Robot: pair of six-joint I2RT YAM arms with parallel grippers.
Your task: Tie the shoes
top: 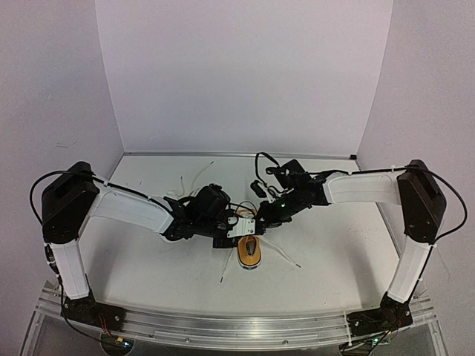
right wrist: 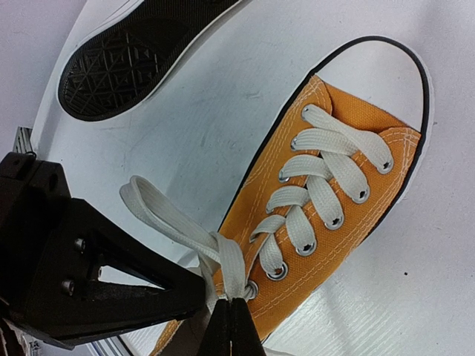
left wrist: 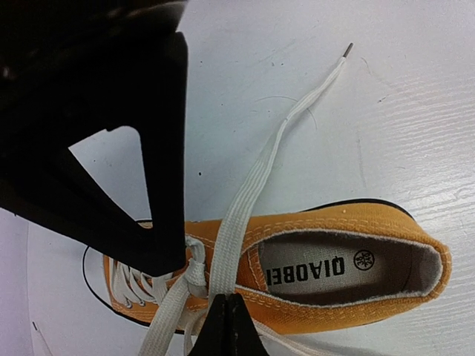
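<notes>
Tabletop (top: 334,245) of white boards bears two arms, the left arm (top: 126,208) and the right arm (top: 364,189), whose wrists meet near its middle. Two sneakers lie there. The orange sneaker (top: 250,254) sits at 6 o'clock from the wrists, partly covered by them in the top view. Its opening holds a grey insole (left wrist: 334,271) printed QIAOBEI. The black-soled sneaker (right wrist: 141,59) lies at 11 o'clock from the orange one in the right wrist view. Only its tread and white edge show, cut off at the frame's top.

The left gripper (left wrist: 199,285) is pinched on a lace strand (left wrist: 256,178) just above the eyelets. The strand runs off toward 1 o'clock to its aglet (left wrist: 347,49). The right gripper (right wrist: 219,297) is clamped on a lace loop (right wrist: 159,211) beside the top eyelet.
</notes>
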